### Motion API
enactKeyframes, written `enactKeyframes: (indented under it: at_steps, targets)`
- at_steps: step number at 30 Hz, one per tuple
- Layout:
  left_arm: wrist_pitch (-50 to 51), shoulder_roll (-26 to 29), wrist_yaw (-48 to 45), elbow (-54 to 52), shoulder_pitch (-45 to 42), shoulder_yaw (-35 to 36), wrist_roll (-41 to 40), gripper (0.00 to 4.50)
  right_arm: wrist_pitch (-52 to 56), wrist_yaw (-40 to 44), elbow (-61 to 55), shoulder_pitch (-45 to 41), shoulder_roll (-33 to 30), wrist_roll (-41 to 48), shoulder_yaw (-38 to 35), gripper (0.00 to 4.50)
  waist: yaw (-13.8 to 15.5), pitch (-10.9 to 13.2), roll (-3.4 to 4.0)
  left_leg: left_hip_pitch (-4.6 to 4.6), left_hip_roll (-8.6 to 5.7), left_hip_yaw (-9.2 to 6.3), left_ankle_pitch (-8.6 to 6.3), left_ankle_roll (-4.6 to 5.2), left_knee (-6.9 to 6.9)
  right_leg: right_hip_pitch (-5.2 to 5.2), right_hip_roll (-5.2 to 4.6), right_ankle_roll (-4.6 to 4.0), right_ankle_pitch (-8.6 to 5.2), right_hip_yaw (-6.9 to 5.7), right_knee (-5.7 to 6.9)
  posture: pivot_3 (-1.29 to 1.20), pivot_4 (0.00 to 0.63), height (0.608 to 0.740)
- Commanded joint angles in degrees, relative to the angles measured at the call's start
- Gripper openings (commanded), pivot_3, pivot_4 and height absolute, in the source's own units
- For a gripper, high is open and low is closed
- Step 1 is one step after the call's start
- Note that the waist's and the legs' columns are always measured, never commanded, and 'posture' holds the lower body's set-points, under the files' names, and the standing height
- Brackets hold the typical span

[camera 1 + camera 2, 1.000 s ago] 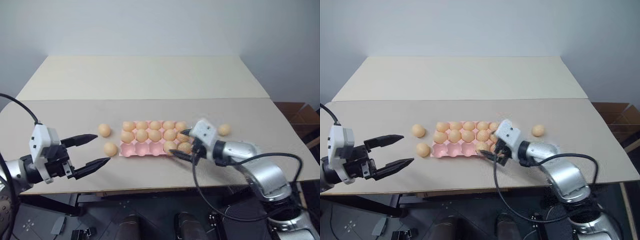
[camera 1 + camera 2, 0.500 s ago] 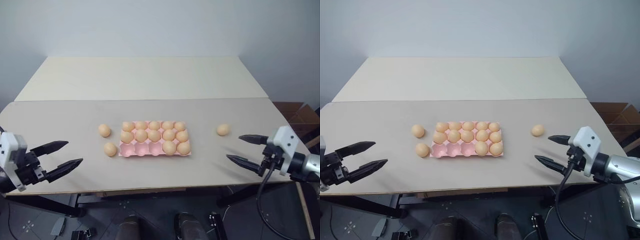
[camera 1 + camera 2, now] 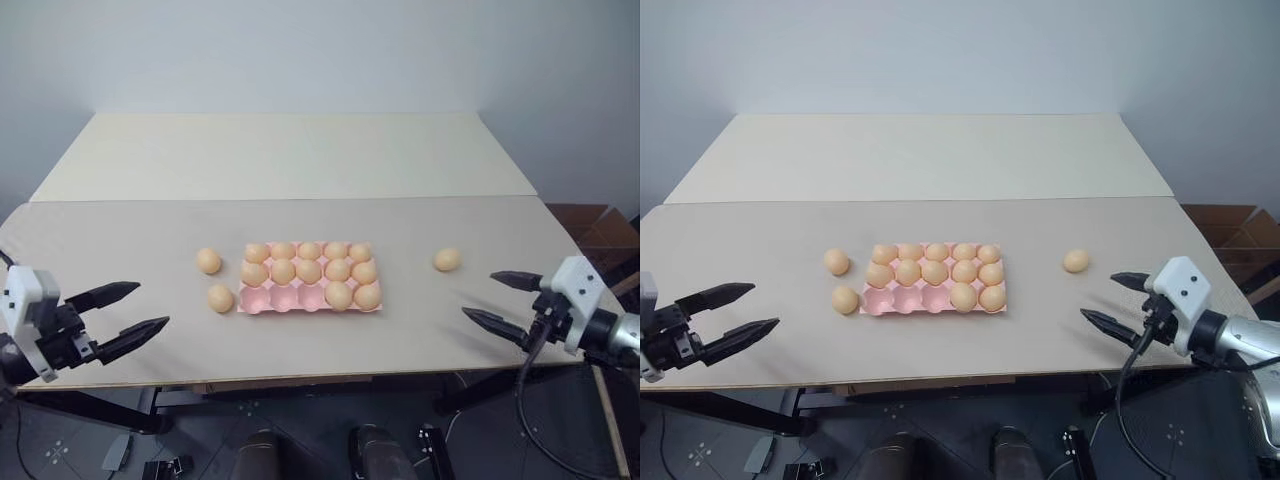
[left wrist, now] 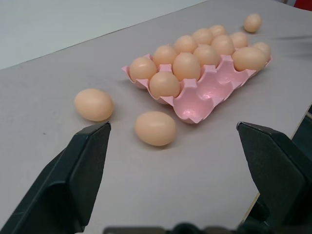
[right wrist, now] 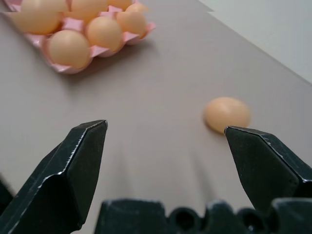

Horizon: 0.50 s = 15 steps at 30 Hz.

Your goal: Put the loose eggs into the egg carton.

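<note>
Pink carton point(image 3: 311, 298) is seen lying flat near the middle of the worktop point(image 3: 300, 160), somewhat toward the near edge, its long side running parallel to that edge. Twelve eggs are counted in its cups: the far row and middle row are filled, and in the near row the two cups at the right end are filled; the three near cups toward the left are bare. Three loose eggs are noted on the worktop. One egg point(image 3: 208, 261) lies just off the carton's left end, level with the far rows; a second egg point(image 3: 221, 298) lies nearer the front edge, close beside the carton's near-left corner, not touching. A third egg point(image 3: 447, 260) lies well apart, toward the right edge. Left tool point(image 3: 128, 311) is held over the near-left corner of the worktop, fingers spread wide, nothing between them. Right tool point(image 3: 502, 299) is held at the near-right corner, fingers likewise spread wide and empty, the third egg just beyond it.
</note>
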Motion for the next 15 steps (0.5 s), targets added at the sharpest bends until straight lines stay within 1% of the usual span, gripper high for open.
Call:
enactKeyframes:
  at_steps: [1, 2, 4, 7, 11, 15]
  targets:
    - [-0.57, 1.05, 0.08, -0.48, -1.65, -0.74, -0.19, 4.50, 3.30, -7.36, 3.84, -6.72, 1.49, -4.57, 4.67, 4.48, -0.14, 0.00, -0.01, 0.01, 0.00, 0.00, 0.00, 0.00, 0.00, 0.00, 0.01, -0.01, 0.01, 0.00, 0.00, 0.00, 0.150, 0.740]
    - [-0.56, 1.02, 0.14, -0.47, -1.99, -1.06, -0.14, 4.50, 4.05, -9.00, 5.11, -8.47, 1.99, -5.75, 5.88, 4.48, -0.16, 0.00, 0.00, 0.02, 0.01, 0.00, 0.00, 0.00, 0.00, 0.01, 0.02, -0.02, 0.01, 0.00, 0.00, 0.00, 0.150, 0.740]
    - [-0.55, 0.91, 0.28, -0.64, -2.84, -1.89, -0.24, 4.50, 4.86, -13.59, 11.35, -14.47, 4.60, -9.38, 9.62, 4.48, -0.24, 0.00, -0.01, -0.02, -0.01, 0.00, 0.00, 0.00, 0.00, -0.04, 0.02, -0.03, 0.02, 0.01, 0.01, 0.00, 0.150, 0.740]
    - [-0.42, 0.98, 0.07, -0.72, -3.45, -2.56, -0.34, 4.50, 4.70, -18.05, 19.64, -20.94, 7.78, -13.47, 13.44, 4.48, -0.22, -0.01, 0.00, -0.12, -0.04, 0.00, 0.00, 0.01, 0.00, -0.12, 0.03, -0.33, 0.22, 0.04, 0.00, 0.00, 0.150, 0.740]
    - [-0.40, 1.00, -0.03, -0.78, -3.64, -2.87, -0.39, 4.50, 3.42, -20.32, 27.92, -26.21, 10.65, -15.90, 16.03, 4.48, -0.06, 0.00, 0.00, -0.24, -0.07, -0.03, -0.01, 0.02, -0.08, -0.18, 0.03, -0.01, 0.38, 0.01, -0.02, 0.00, 0.150, 0.740]
    - [-0.47, 0.83, 0.11, -1.16, -3.38, -2.83, -0.42, 4.50, 2.35, -22.15, 34.33, -30.05, 13.56, -16.97, 16.74, 4.48, -0.19, 0.00, 0.00, -0.28, -0.08, -0.04, -0.02, 0.04, -0.10, -0.19, 0.02, 0.03, 0.39, -0.01, -0.06, 0.00, 0.150, 0.740]
